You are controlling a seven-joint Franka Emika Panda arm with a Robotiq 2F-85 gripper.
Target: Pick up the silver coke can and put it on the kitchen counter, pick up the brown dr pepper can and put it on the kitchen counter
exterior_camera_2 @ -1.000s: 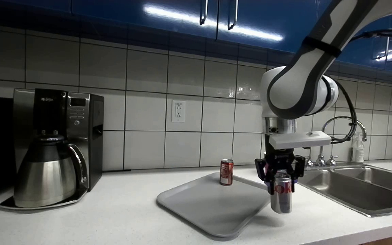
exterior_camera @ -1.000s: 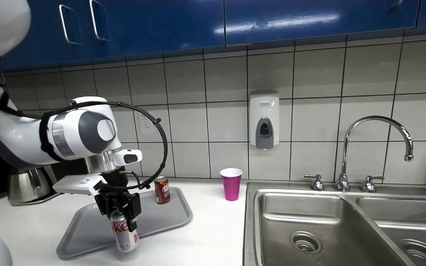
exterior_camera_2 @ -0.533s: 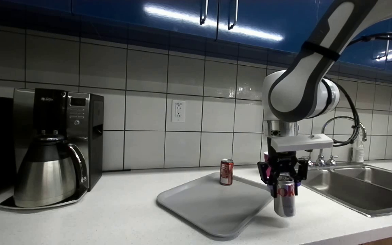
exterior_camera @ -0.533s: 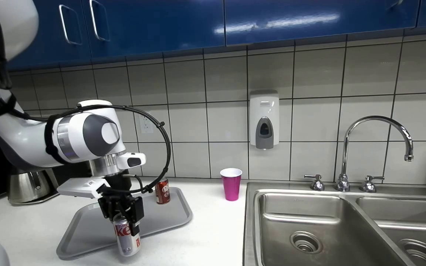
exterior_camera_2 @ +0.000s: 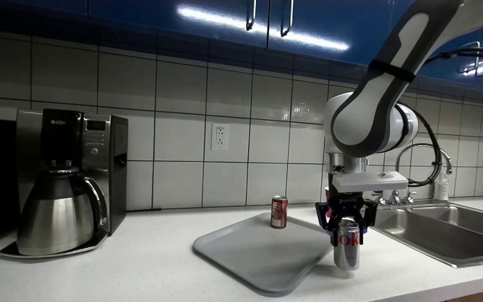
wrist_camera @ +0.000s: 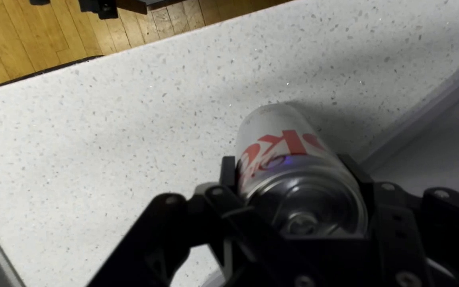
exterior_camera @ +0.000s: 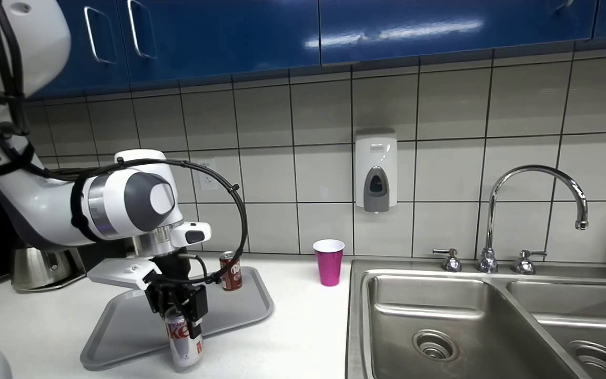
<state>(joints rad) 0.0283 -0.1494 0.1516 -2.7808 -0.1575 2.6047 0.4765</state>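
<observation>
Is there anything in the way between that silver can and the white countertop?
Nothing visible: the gripper holds the silver coke can low over the kitchen counter, with the grey tray beside the can, not beneath.

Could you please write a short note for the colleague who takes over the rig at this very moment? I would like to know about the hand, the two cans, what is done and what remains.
Hand: closed on the silver coke can, one finger at each side.
Things: the silver coke can is roughly upright, beside the grey tray, over the kitchen counter; whether its base touches, I cannot tell. The brown dr pepper can stands on the grey tray.
Done: the silver coke can is gripped and clear of the grey tray.
Left: set it down and release; then move the brown dr pepper can to the kitchen counter.
</observation>
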